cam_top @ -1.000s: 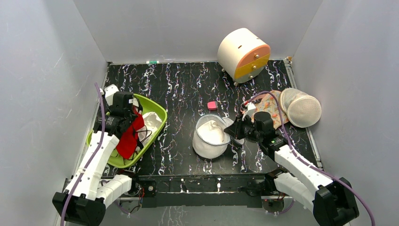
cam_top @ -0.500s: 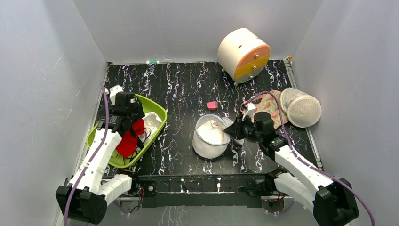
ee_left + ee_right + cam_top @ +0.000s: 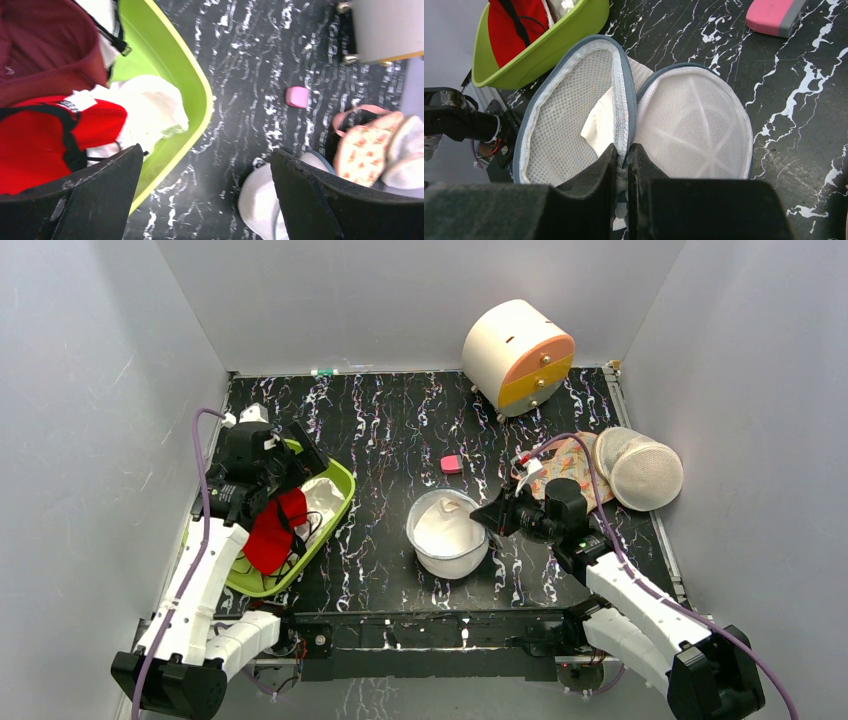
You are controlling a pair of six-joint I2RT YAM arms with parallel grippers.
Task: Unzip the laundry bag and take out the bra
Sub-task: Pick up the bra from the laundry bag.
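Observation:
The laundry bag point(image 3: 447, 533) lies unzipped mid-table, its two white mesh halves spread apart and a loose white cloth showing inside. My right gripper point(image 3: 487, 517) is shut on the laundry bag's point(image 3: 574, 115) rim, where the halves meet between the right gripper's point(image 3: 623, 150) jaws. The red bra point(image 3: 272, 535) lies in the green basket point(image 3: 338, 502) at the left, free of any grip. My left gripper point(image 3: 303, 452) hovers open above the basket's far end. In the left wrist view the left gripper point(image 3: 205, 150) holds nothing and the bra point(image 3: 40, 135) is at lower left.
A dark maroon garment point(image 3: 45, 45) and white cloth point(image 3: 322, 495) share the basket. A pink block point(image 3: 451, 464) lies behind the bag. A white and orange drum point(image 3: 518, 355) stands at the back right. A floral fabric piece point(image 3: 570, 470) and a domed mesh bag point(image 3: 640, 470) lie at the right edge.
My left gripper opened and let go of the red bra, which now lies in the green basket, then lifted toward the far side. The right gripper shifted the bag slightly.

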